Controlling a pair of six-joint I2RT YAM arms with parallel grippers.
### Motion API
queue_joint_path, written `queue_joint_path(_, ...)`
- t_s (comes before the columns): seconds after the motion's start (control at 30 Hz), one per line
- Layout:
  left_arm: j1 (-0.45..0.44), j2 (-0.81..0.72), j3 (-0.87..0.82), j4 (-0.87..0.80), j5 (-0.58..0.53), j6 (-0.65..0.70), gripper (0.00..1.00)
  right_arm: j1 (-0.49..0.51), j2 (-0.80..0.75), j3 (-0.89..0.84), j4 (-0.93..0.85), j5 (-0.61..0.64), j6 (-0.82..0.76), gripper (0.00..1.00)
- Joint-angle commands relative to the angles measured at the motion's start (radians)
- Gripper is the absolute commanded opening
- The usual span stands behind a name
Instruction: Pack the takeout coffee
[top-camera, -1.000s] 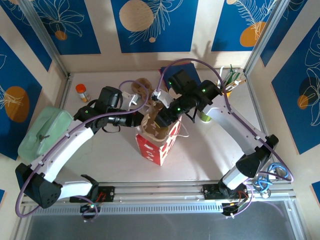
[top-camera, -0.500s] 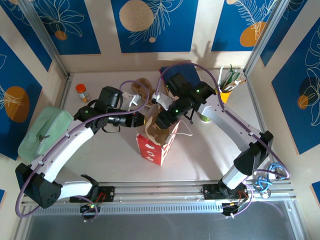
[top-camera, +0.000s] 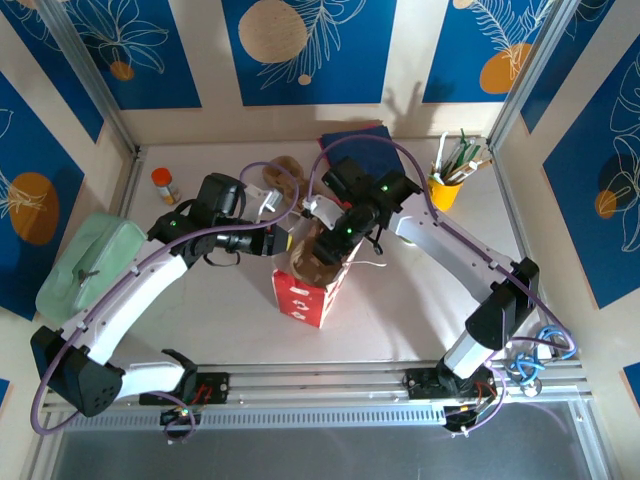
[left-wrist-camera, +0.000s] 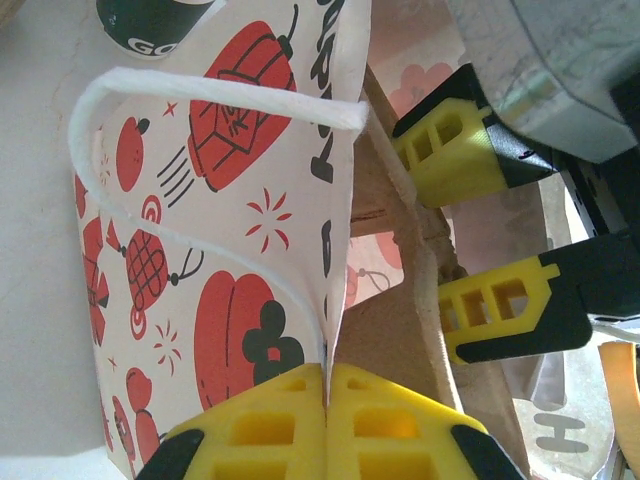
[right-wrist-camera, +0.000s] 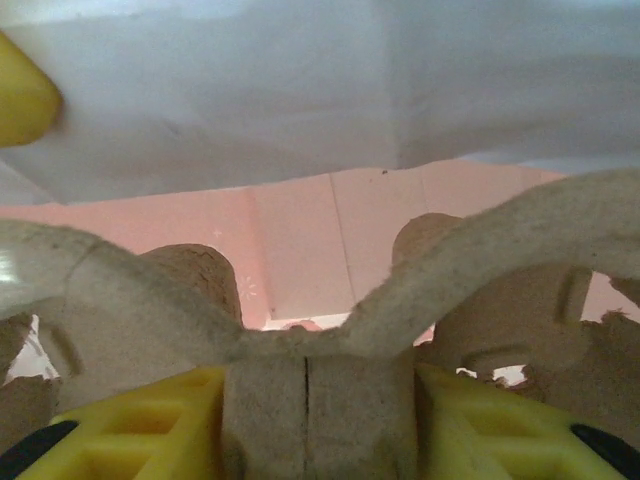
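Observation:
A red-and-white printed paper bag stands open at the table's middle. My left gripper is shut on the bag's upper edge, holding that wall up. My right gripper is shut on the middle rib of a brown moulded cup carrier, which hangs in the bag's mouth with the pink inside of the bag behind it. The right fingers show in the left wrist view beside the carrier. A dark green takeout coffee cup stands on the table just beyond the bag.
A yellow cup of utensils stands at the back right. A small orange bottle and a pale green pouch lie at the left. A dark blue flat thing and a brown piece are at the back.
My right gripper has carried the cup carrier lower into the bag's mouth. The bag has shifted slightly left. The left arm has stayed put.

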Motion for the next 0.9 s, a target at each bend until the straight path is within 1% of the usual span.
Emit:
queue_joint_path(0.0,-0.008,0.001,0.029,-0.008,0.033,0.027,0.00,0.017,0.015,-0.012,-0.040,0.054,-0.015,0.46)
queue_joint_path(0.2,-0.008,-0.001,0.025,-0.013,0.019,0.024,0.00,0.055,0.036,-0.015,-0.060,0.124,-0.026,0.45)
queue_joint_path(0.43,-0.008,-0.014,0.020,-0.025,-0.017,0.011,0.00,0.065,0.048,-0.035,-0.063,0.159,-0.006,0.45)
queue_joint_path(0.63,-0.008,-0.025,0.005,0.004,0.008,-0.031,0.00,0.085,0.065,-0.042,-0.051,0.175,-0.010,0.45)
queue_joint_path(0.87,-0.008,-0.044,-0.020,0.028,-0.011,-0.091,0.00,0.097,0.077,-0.065,0.001,0.149,-0.021,0.45)
